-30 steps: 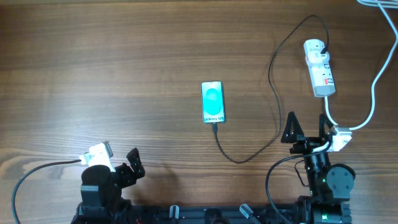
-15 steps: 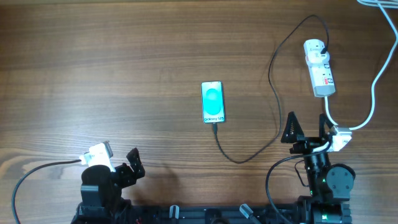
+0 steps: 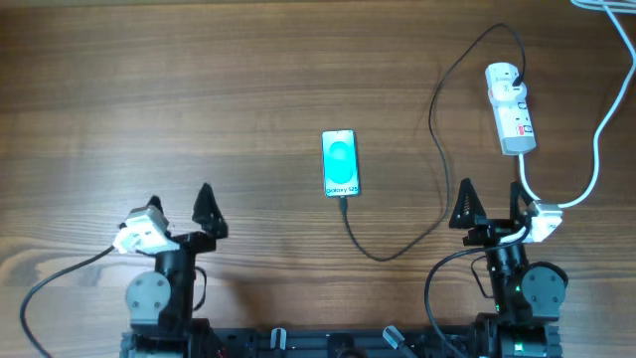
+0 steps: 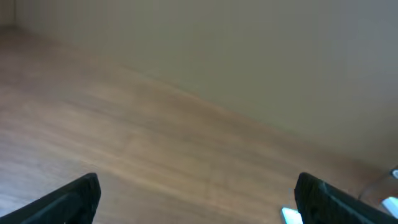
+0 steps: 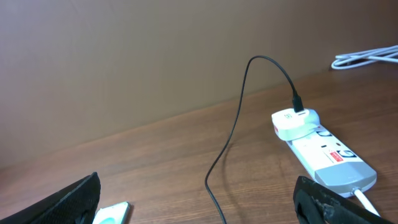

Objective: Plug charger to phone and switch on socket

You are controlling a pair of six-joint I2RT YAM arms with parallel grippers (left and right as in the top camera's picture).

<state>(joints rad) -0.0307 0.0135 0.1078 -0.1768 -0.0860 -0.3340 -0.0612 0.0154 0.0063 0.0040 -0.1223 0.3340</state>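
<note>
The phone (image 3: 340, 164) lies screen-up mid-table, its teal screen lit. The charger (image 3: 381, 258), a thin black cable, meets the phone's near edge, loops toward me, then climbs right to a white adapter on the socket (image 3: 510, 114), a white power strip at the far right. I cannot tell whether the tip is seated in the phone. My left gripper (image 3: 179, 207) stands open near the front left, well clear of the phone, and a sliver of the phone (image 4: 291, 215) shows by its right finger. My right gripper (image 5: 199, 202) is open too, with the phone (image 5: 112, 212), charger (image 5: 207, 180) and socket (image 5: 317, 149) ahead of it.
The socket's thick white cord (image 3: 597, 139) runs from its near end past my right gripper (image 3: 492, 204) and off the far right corner. The left wrist view is blurred and shows bare wooden table (image 4: 155, 137) below a plain wall.
My left arm has lifted and turned, its fingers now pointing up the table instead of low and to the right. The right arm, phone and cable have stayed put.
</note>
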